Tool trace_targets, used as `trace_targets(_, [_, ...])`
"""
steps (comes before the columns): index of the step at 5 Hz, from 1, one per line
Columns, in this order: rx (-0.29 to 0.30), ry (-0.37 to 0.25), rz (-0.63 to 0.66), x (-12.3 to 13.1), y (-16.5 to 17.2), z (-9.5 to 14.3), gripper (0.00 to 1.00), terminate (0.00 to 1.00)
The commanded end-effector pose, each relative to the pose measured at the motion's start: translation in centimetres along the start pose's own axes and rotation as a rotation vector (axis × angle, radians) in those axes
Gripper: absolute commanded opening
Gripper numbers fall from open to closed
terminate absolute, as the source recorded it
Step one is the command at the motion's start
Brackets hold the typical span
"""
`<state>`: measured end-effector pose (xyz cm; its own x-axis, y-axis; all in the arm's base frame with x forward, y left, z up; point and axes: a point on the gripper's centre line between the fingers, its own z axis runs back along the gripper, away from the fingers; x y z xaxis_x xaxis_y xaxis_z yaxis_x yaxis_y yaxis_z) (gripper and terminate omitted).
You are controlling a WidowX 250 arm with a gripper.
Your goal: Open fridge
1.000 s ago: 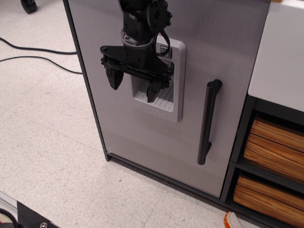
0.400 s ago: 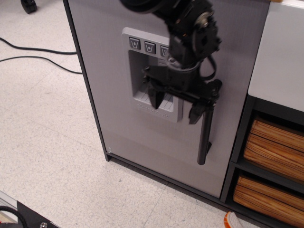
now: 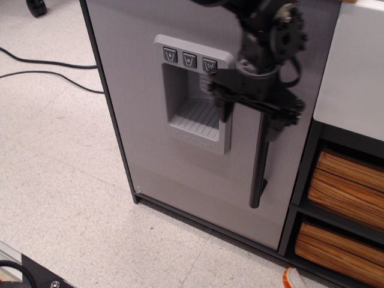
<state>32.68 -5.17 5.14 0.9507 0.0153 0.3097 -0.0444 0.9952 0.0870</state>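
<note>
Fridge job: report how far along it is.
Done: the gripper is at the top of the handle, its open fingers either side of the bar. In hand: lining up the grasp; no closure shows. Left: close, then pull; the fridge door sits flush, shut.

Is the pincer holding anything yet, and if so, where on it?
Nothing held yet. The pincer is open, its fingers straddling the upper part of the fridge's handle; the door looks closed.

Pale grey fridge [image 3: 150, 132] door in a dark frame, black bar handle [image 3: 258, 162] — black gripper [image 3: 249, 116] — orange wood-slat drawers [image 3: 342, 186] under a white top, speckled off-white floor [image 3: 60, 180]
</note>
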Motion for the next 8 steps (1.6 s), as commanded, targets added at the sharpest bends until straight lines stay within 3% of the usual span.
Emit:
trace_targets(1, [-0.025,-0.046,-0.039,3.2,-1.4,0.5,1.0,0.0])
trace_targets(2, [-0.039,-0.052,-0.047,4.2,-1.3,0.0,1.0,0.0])
trace_targets(3, [-0.054,-0.064,-0.128,4.1,-1.3,0.0,0.0,0.0])
trace_targets(4, [-0.098,-0.083,-0.158,3.9,-1.4,0.1,0.0,0.0])
trace_targets(5, [-0.103,-0.1,-0.164,2.7,-1.1,0.8,0.0,0.0])
trace_targets(8, [-0.137,-0.075,-0.213,-3.3,1.7,3.1,0.0,0.0])
